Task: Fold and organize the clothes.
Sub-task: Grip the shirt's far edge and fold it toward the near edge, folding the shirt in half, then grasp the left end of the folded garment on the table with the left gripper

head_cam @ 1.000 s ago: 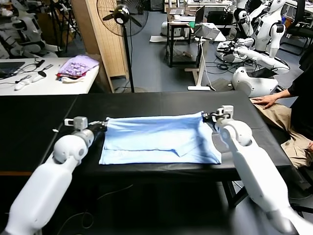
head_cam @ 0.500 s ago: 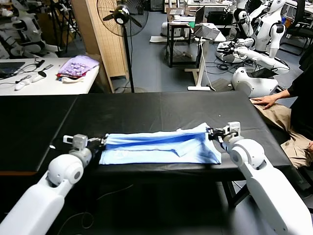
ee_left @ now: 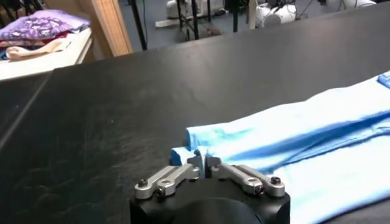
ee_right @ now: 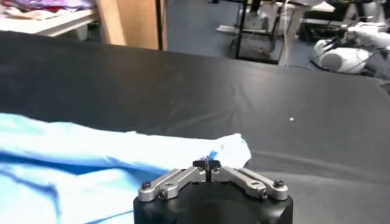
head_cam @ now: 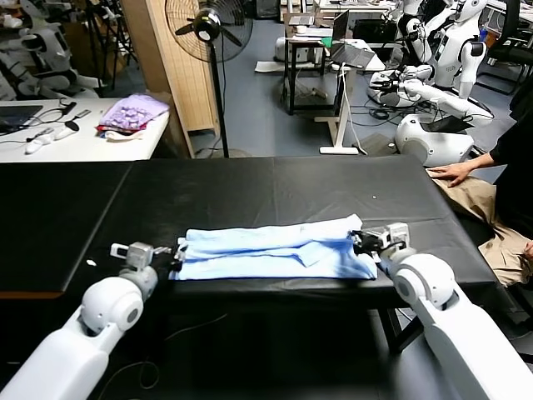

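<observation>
Cloth first: I see the light-blue T-shirt (head_cam: pixel 271 250) lying doubled into a long band near the front edge of the black surface (head_cam: pixel 250 187). My left pincer (head_cam: pixel 171 253) and right pincer (head_cam: pixel 360 242) each sit at an end corner, jaws opening, I judge to let go of the fold.

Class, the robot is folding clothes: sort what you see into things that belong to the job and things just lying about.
Belongs to the job:
- light-blue T-shirt, folded into a long strip on the black table
- left gripper at one end of it
- right gripper at the other end

Just lying about:
- purple cloth bundle on the white side table
- standing fan
</observation>
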Robot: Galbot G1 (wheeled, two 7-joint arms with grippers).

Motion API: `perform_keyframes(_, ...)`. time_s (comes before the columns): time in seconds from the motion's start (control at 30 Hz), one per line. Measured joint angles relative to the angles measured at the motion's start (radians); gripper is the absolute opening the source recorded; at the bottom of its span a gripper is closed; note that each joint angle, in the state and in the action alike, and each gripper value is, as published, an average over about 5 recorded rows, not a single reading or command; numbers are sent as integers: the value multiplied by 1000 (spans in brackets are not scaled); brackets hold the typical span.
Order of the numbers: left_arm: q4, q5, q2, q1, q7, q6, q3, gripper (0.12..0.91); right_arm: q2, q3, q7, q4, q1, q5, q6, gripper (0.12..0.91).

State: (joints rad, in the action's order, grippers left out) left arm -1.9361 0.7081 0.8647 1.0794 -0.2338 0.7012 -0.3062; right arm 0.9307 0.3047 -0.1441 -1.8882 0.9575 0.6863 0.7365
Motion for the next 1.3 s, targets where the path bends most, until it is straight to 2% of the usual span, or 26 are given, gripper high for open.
perform_keyframes(0.13,-5,27,10,-9,-8,-15,-15,669,18,25,-27,7,-9,-16,0,772)
perform_keyframes(0.2,10,53,22,-25,-21,-35,-17,751,40,26,-34,34,-27,-41,-7,789)
perform_keyframes(0.27,36,82,40,-47,-36,-57,-14,786,67,20,-33,76,-51,-70,-26,796)
perform_keyframes(0.37,90,114,75,-90,-49,-76,-6,797,112,4,-24,155,-90,-105,-67,798)
perform_keyframes(0.53,178,136,129,-136,-46,-83,6,798,178,-10,-29,281,-142,-121,-100,795)
perform_keyframes(0.7,240,138,161,-155,-19,-91,8,787,223,-10,-36,366,-164,-120,-112,701)
perform_keyframes(0.83,269,133,175,-162,-2,-97,9,642,245,-14,-32,396,-173,-126,-121,532)
perform_keyframes(0.97,277,110,177,-160,8,-100,15,409,264,-17,-30,420,-182,-141,-138,299)
perform_keyframes(1.07,291,48,185,-162,2,-129,25,243,279,-20,-41,433,-182,-153,-165,165)
perform_keyframes(1.17,309,-31,197,-162,-9,-177,33,138,295,-23,-72,439,-176,-158,-205,139)
perform_keyframes(1.3,336,-126,215,-168,-19,-231,37,126,316,-27,-109,439,-163,-164,-246,145)
